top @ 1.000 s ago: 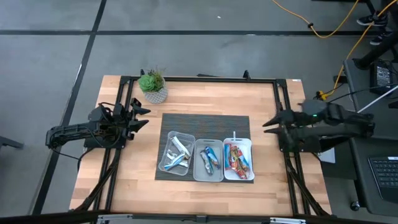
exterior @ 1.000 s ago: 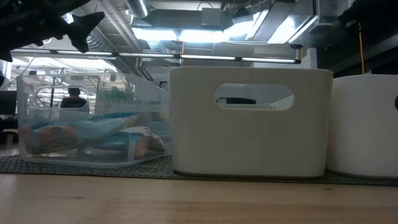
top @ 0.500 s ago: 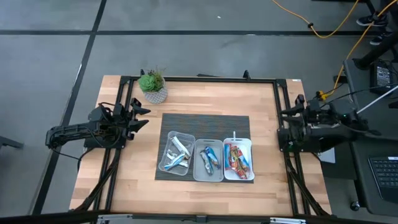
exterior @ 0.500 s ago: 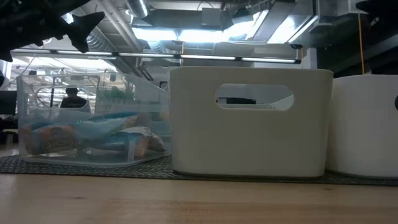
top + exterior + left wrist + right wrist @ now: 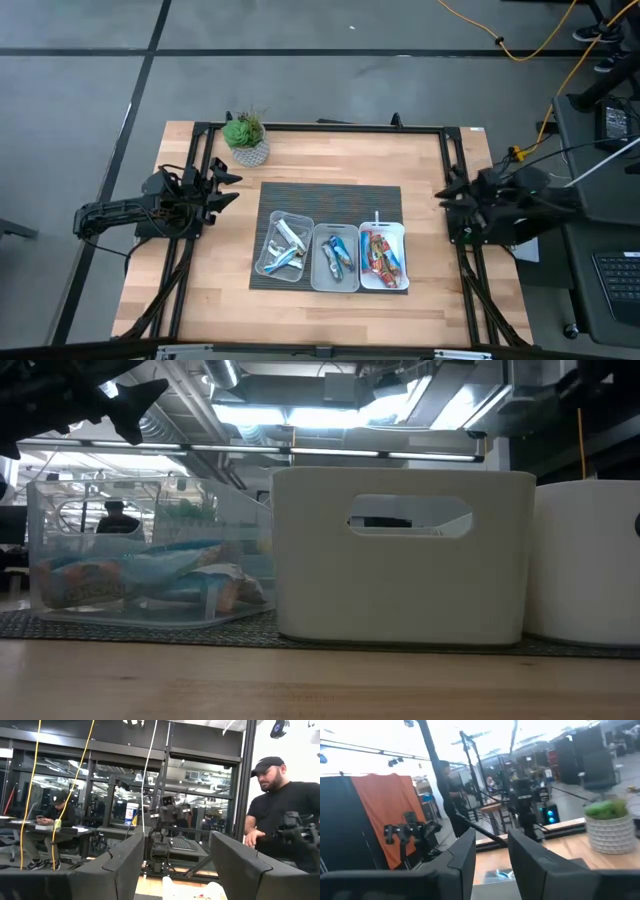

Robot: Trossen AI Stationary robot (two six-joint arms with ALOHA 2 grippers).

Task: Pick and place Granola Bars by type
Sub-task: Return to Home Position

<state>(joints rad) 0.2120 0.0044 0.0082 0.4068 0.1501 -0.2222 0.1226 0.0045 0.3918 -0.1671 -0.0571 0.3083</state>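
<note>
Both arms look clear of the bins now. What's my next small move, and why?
Probably just ease the right arm into a rest pose matching the left arm. Every granola bar I can see lies in one of the three bins, none on the mat, and the right hand and left hand are open and empty at the table's sides.

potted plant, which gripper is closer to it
Left. The left gripper waits on the left side, close by the potted plant; the right gripper is far across, on the right side.

Pale wood table (image 5: 220, 270); dark ribbed woven mat (image 5: 330, 195).
</note>
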